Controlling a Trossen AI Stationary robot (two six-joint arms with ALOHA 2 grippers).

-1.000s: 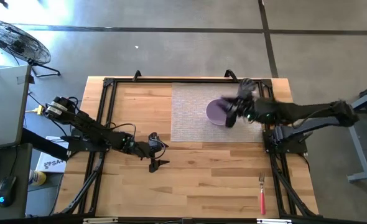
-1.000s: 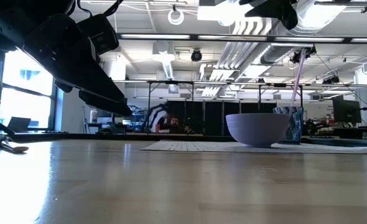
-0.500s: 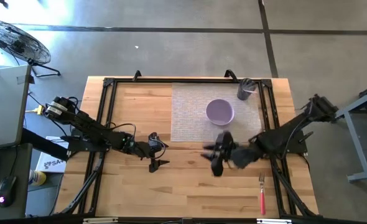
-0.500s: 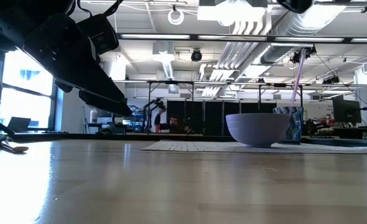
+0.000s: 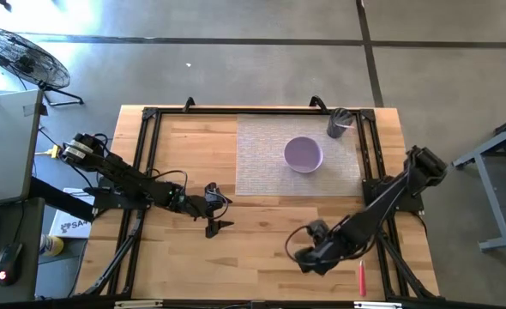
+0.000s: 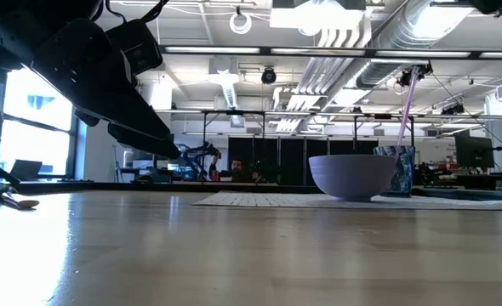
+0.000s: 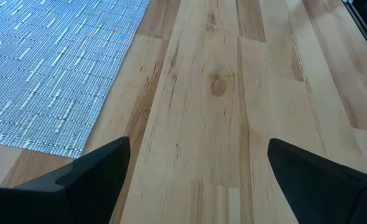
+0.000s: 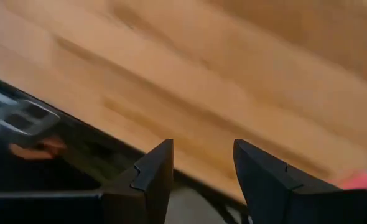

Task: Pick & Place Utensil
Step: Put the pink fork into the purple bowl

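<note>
From above, my right tool (image 5: 309, 255) sits low in the frame, right of centre, over bare wood of the surface (image 5: 193, 163). The red-handled fork (image 5: 361, 277) lies just to its right, near the lower right edge, partly under my arm. I cannot tell from here how far my right fingers are spread. My left tool (image 5: 216, 209) waits left of centre, its fingers apart, empty. The woven mat (image 5: 257, 154) fills the upper middle, with the purple bowl (image 5: 304, 154) on it and a dark cup (image 5: 337, 124) holding a utensil at the mat's upper right corner.

At table height, the bowl (image 6: 351, 176) stands right of centre on the mat (image 6: 259, 201), the cup (image 6: 401, 170) just behind it with a pale purple utensil (image 6: 403, 106) sticking up. One of my arms (image 6: 81, 68) fills the upper left.

Through my left wrist, my two dark fingers (image 7: 90, 171) stand wide apart at the bottom over wood, the mat (image 7: 46, 68) at the upper left.

Through my right wrist, my fingers (image 8: 152, 174) show a small gap, gripping nothing, above the surface's edge; a blurred red bit shows at the lower right.
</note>
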